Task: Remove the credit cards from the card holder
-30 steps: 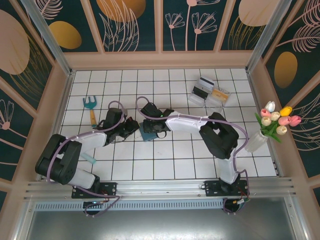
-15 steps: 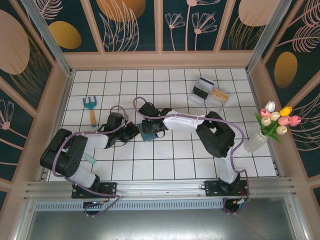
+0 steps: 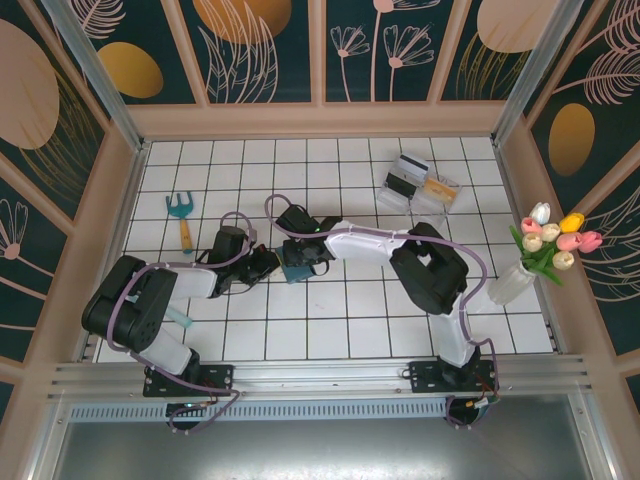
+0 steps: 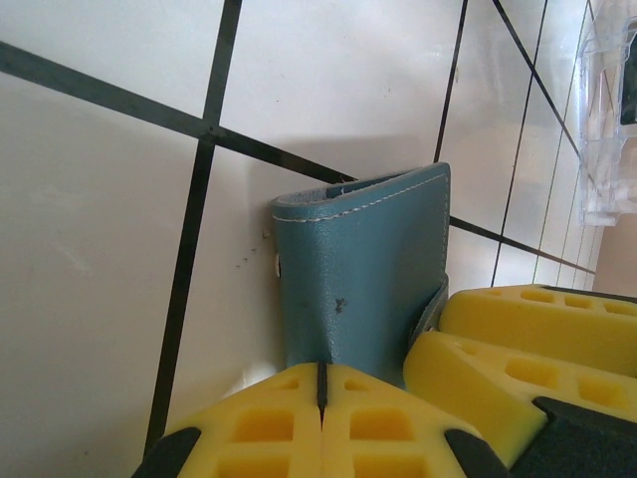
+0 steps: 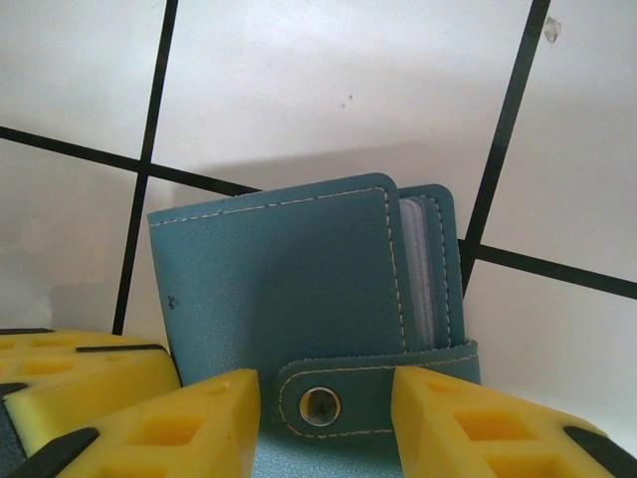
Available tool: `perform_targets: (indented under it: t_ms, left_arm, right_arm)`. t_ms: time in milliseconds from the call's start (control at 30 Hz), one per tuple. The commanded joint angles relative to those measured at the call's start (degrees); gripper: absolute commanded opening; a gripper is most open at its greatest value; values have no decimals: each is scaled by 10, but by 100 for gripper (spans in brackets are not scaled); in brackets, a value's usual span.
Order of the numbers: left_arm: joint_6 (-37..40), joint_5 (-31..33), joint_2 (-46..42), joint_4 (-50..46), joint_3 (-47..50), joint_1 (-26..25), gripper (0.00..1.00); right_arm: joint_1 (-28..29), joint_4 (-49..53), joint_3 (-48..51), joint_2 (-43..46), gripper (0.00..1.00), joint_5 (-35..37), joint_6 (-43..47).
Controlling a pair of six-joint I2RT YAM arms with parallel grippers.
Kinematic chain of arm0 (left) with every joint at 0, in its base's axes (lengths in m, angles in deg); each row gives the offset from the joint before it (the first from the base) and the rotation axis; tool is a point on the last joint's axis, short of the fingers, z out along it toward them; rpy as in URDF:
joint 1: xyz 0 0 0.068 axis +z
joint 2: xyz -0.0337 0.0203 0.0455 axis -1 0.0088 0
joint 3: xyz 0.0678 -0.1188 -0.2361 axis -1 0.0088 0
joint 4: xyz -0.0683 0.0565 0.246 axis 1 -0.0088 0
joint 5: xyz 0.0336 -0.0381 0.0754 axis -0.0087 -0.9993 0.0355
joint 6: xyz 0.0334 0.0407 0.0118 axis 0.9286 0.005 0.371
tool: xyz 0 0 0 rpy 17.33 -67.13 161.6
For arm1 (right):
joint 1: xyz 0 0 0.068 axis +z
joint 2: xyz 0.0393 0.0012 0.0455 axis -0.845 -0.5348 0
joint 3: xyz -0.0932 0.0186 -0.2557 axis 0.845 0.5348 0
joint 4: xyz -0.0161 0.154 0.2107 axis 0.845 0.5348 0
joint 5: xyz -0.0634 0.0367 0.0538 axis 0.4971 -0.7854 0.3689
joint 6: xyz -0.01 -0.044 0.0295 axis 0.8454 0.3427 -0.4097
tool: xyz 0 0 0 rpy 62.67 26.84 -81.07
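The teal card holder (image 3: 296, 266) lies closed on the white tiles mid-table, between the two grippers. My left gripper (image 3: 270, 263) comes from the left and is shut on one edge of the card holder (image 4: 358, 269); its yellow pads (image 4: 249, 423) meet on the leather. My right gripper (image 5: 323, 418) is open, its fingers either side of the snap strap (image 5: 320, 405) without pinching it. Clear sleeves (image 5: 422, 269) show between the covers. A greyish credit card (image 3: 408, 164) with a dark stripe and a yellow-orange one (image 3: 440, 187) lie in the clear tray.
The clear plastic tray (image 3: 418, 200) sits at the back right. A small garden fork (image 3: 182, 212) lies at the left, and a vase of tulips (image 3: 548, 248) stands at the right edge. Wooden walls enclose the tiled floor.
The left arm's elbow has drawn in towards its base while its gripper came down to the card holder. The right gripper shifted slightly left over the holder.
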Motion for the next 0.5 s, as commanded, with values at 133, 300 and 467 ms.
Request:
perform_targets:
  t_ms: [133,300,467]
  left_arm:
    - [5,2,20,-8,11,1,0]
    - [6,5,23,-9,12,1,0]
    - [7,9,24,-11,12,1,0]
  right_arm:
    - [5,41,-16,-40,43,34,5]
    - [9,51,-18,-47,43,47,2]
    - [8,55,-16,-49,40,55,-1]
